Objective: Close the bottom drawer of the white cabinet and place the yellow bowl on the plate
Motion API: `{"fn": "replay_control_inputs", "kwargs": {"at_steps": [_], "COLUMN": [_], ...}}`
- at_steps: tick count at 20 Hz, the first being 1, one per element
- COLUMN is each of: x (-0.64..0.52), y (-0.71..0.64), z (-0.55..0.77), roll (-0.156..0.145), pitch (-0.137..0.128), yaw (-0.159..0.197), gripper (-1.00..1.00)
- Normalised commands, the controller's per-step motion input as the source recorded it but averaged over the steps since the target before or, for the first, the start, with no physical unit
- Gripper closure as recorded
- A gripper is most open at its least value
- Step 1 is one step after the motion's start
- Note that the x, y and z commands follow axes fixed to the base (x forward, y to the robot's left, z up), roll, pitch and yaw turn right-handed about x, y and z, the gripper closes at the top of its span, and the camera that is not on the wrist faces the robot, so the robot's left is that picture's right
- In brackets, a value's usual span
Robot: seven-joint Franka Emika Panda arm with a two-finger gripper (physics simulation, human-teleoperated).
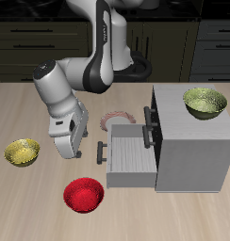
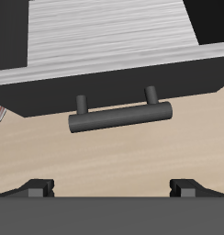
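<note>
One drawer (image 1: 129, 156) juts from the cabinet (image 1: 192, 141); the spread hand (image 1: 82, 153) faces its handle (image 2: 119, 113); yellow bowl (image 1: 23, 152) at nine o'clock, plate (image 1: 117, 120) at twelve.

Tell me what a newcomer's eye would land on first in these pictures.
First, the large boxy light grey-white cabinet with its bottom drawer pulled far out, dark bar handle facing the open two-finger gripper just in front of it. Next come the bowls: an olive-green-yellow bowl atop the cabinet, a red bowl near the table's front edge, and a small golden-yellow bowl off alone.
</note>
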Motion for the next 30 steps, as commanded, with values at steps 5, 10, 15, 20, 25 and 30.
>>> {"fn": "replay_control_inputs", "kwargs": {"at_steps": [5,10,15,20,25,30], "x": [0.02,0.02,0.01,0.03,0.03,0.02], "y": [0.10,0.07,0.03,0.16,0.17,0.08], "z": [-0.14,-0.06,-0.10,-0.21,-0.06,-0.12], "roll": [0.022,0.020,0.016,0.033,0.033,0.011], "pitch": [0.012,-0.015,-0.006,0.021,0.004,0.011], "yaw": [0.001,0.023,0.041,0.000,0.000,0.006], "gripper": [-1.00,-1.00,-1.00,-1.00,-1.00,-1.00]}}
